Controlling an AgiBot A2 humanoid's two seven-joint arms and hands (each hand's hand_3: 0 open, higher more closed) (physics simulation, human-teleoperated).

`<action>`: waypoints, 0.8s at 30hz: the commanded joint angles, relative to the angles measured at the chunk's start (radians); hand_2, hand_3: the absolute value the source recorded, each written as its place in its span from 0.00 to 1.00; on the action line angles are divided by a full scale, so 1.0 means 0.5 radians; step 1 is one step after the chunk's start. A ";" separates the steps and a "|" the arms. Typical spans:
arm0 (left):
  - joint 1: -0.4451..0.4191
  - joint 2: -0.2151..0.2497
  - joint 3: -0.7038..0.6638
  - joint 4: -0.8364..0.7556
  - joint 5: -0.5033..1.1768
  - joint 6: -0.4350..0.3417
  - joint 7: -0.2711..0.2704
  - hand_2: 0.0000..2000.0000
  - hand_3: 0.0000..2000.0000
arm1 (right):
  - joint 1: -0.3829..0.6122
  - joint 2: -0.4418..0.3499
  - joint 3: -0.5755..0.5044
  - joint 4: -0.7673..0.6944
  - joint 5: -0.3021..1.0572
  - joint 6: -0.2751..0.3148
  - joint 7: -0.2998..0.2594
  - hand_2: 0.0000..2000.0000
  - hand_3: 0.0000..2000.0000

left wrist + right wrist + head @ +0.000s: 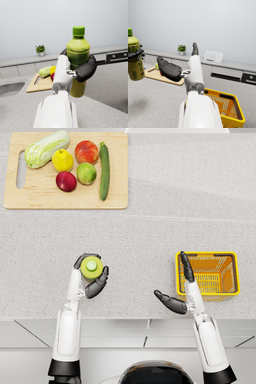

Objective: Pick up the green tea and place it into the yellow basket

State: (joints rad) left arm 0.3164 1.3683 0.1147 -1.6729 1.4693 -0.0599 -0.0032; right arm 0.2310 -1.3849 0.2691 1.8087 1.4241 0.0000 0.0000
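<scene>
The green tea is a green bottle (pixel 91 267) with a green cap, upright in my left hand (pixel 91 278), which grips it around the middle. In the left wrist view the bottle (pixel 78 53) hangs above the counter with dark fingers (pixel 86 71) wrapped round it. The right wrist view shows the bottle (pixel 134 58) off to one side, lifted over its shadow. The yellow basket (pixel 231 273) stands on the counter at the right, nothing in it. My right hand (pixel 179 288) is open at the basket's left rim, holding nothing.
A wooden cutting board (pixel 35 198) at the back left carries a cabbage (pixel 46 148), several fruits and a cucumber (pixel 104 170). A sink (pixel 10 88) lies to the left of the board. The counter's front edge (pixel 130 318) runs just behind my wrists.
</scene>
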 commanded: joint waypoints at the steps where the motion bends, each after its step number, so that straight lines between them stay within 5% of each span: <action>1: 0.144 0.118 0.325 -0.214 0.000 -0.005 0.000 1.00 1.00 | 0.095 -0.072 0.153 -0.063 0.088 0.000 0.000 0.00 0.00; 9: 0.219 0.308 0.754 -0.243 0.001 -0.015 -0.001 1.00 1.00 | 0.242 -0.213 0.257 -0.160 0.383 0.043 0.002 0.00 0.00; 15: 0.185 0.239 0.902 -0.216 0.011 0.076 0.002 1.00 1.00 | 0.302 -0.254 0.230 -0.180 0.405 0.212 -0.004 0.00 0.00; 16: 0.182 0.222 0.899 -0.209 0.012 0.080 0.005 1.00 1.00 | 0.304 -0.249 0.234 -0.180 0.407 0.287 -0.010 0.68 0.16; 17: 0.185 0.210 0.890 -0.208 0.010 0.077 -0.003 1.00 1.00 | 0.309 -0.238 0.243 -0.180 0.409 0.515 -0.007 1.00 0.33; 18: 0.189 0.198 0.892 -0.200 0.010 0.018 -0.006 1.00 1.00 | 0.313 -0.226 0.254 -0.180 0.410 0.705 -0.010 1.00 0.49; 19: 0.187 0.177 0.893 -0.204 0.009 -0.008 -0.010 1.00 1.00 | 0.318 -0.216 0.263 -0.180 0.410 0.734 -0.014 1.00 0.65; 20: 0.193 0.165 0.904 -0.216 0.010 -0.045 -0.008 0.32 0.84 | 0.326 -0.208 0.270 -0.177 0.411 0.745 -0.019 1.00 0.82; 21: 0.178 0.135 0.914 -0.234 0.008 -0.008 -0.006 0.00 0.67 | 0.336 -0.203 0.266 -0.180 0.411 0.730 -0.024 1.00 0.98; 24: 0.154 0.075 0.780 -0.375 0.008 0.072 0.002 0.00 0.18 | 0.383 -0.225 0.163 -0.168 0.406 0.644 -0.029 1.00 1.00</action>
State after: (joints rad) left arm 0.4014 1.4146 0.5076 -1.8124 1.4725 -0.0110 -0.0015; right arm 0.3777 -1.4709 0.3672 1.7109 1.6271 0.3114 -0.0130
